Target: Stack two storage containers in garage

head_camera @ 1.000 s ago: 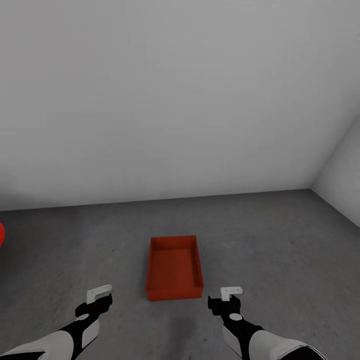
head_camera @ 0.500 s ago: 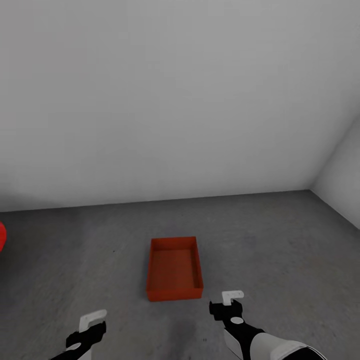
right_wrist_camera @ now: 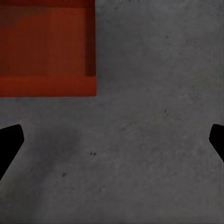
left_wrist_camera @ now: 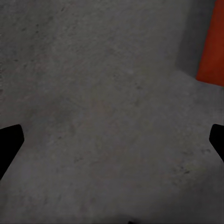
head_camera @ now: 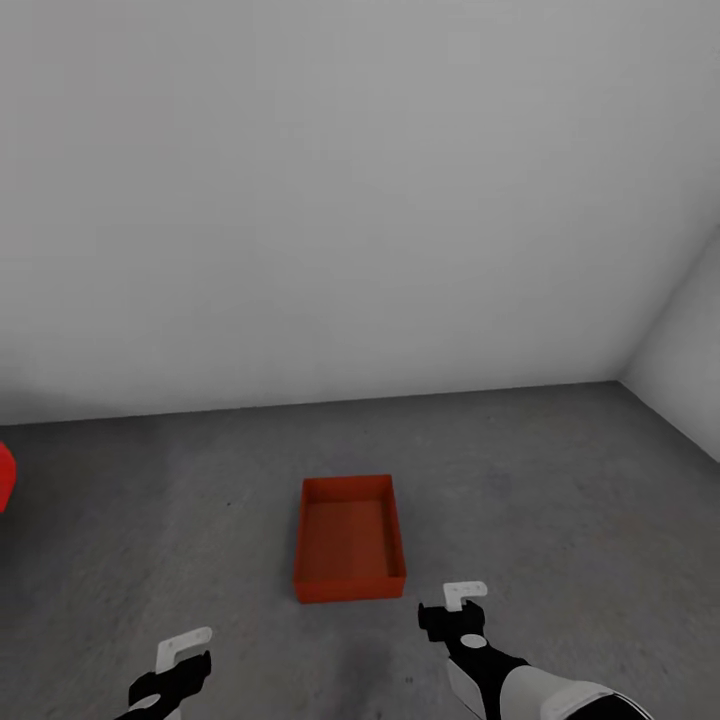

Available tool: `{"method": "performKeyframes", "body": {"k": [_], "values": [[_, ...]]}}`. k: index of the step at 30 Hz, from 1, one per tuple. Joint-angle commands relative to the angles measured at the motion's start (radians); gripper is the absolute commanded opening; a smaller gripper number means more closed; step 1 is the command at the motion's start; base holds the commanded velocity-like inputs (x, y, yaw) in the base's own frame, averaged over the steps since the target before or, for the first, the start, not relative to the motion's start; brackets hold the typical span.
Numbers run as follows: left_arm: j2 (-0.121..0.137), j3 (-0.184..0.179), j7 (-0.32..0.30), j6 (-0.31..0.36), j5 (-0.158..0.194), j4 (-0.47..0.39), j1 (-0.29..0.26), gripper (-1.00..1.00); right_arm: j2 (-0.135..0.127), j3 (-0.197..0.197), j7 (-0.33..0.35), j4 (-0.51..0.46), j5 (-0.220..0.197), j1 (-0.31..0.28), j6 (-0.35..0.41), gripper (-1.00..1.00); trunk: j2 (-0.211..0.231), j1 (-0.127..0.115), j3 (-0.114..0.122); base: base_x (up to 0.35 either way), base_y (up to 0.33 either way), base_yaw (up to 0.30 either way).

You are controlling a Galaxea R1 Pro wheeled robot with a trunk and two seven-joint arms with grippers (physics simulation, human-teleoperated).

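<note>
Since a second ago, the left gripper (head_camera: 185, 655) has dropped back toward the robot and now sits low at the near edge of the head view, with less of its arm showing. Right gripper (head_camera: 458, 606) has shifted only slightly, toward the robot. Camera and bin unchanged.

One orange-red container (head_camera: 348, 538) stands upright and open-topped on the dark grey floor (head_camera: 560, 480) of the garage, roughly midway between the two arms and ahead of them. Nothing is visible inside it. It stands well clear of the pale grey back wall (head_camera: 340, 200).

Left gripper: jaws spread wide, nothing between them; in the left wrist view the dark fingertips (left_wrist_camera: 9, 144) sit at opposite edges with bare concrete between, and a strip of the container's wall (left_wrist_camera: 213, 46) shows to one side. It hovers apart from the container.

Right gripper: likewise wide open and holding nothing; in the right wrist view its fingertips (right_wrist_camera: 9, 142) frame bare floor, with a corner of the container (right_wrist_camera: 46, 51) ahead. No contact with the container.

A red curved shape (head_camera: 5, 478) shows at the far left edge of the head view, resting at floor level; too little visible to identify.
</note>
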Motion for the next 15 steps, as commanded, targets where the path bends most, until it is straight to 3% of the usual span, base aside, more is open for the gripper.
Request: {"method": "performKeyframes", "body": {"k": [1, 3, 5, 7, 11, 15], "values": [[0.000, 0.003, 0.000, -0.003, 0.002, 0.001, -0.001, 1.00, 0.001, 0.009, -0.002, 0.003, -0.010, -0.001, -0.005, 1.00, 0.007, -0.004, 0.002, 0.000, 0.000, 0.000], [0.000, 0.003, 0.000, -0.003, 0.002, 0.001, -0.001, 1.00, -0.007, 0.009, -0.001, 0.006, -0.008, 0.006, -0.003, 1.00, 0.021, -0.012, 0.008, 0.000, 0.000, 0.000], [0.000, 0.002, 0.001, -0.003, 0.002, 0.001, 0.000, 1.00, -0.072, 0.014, 0.004, 0.009, -0.005, 0.062, 0.003, 1.00, 0.035, -0.019, 0.015, 0.000, 0.000, 0.000], [-0.001, 0.003, 0.000, -0.002, 0.002, 0.001, 0.007, 1.00, -0.112, 0.015, 0.015, 0.010, -0.005, 0.096, 0.008, 1.00, 0.049, -0.027, 0.021, 0.000, 0.000, 0.000], [-0.002, 0.003, 0.000, -0.001, 0.001, 0.001, 0.027, 1.00, -0.140, 0.015, 0.035, 0.010, -0.007, 0.146, 0.019, 1.00, 0.077, -0.042, 0.034, 0.000, 0.000, 0.000], [-0.007, 0.002, -0.001, 0.046, 0.000, 0.001, 0.062, 1.00, -0.152, 0.015, 0.056, 0.010, -0.007, 0.300, 0.024, 1.00, 0.105, -0.058, 0.046, 0.000, 0.000, 0.000]]}}
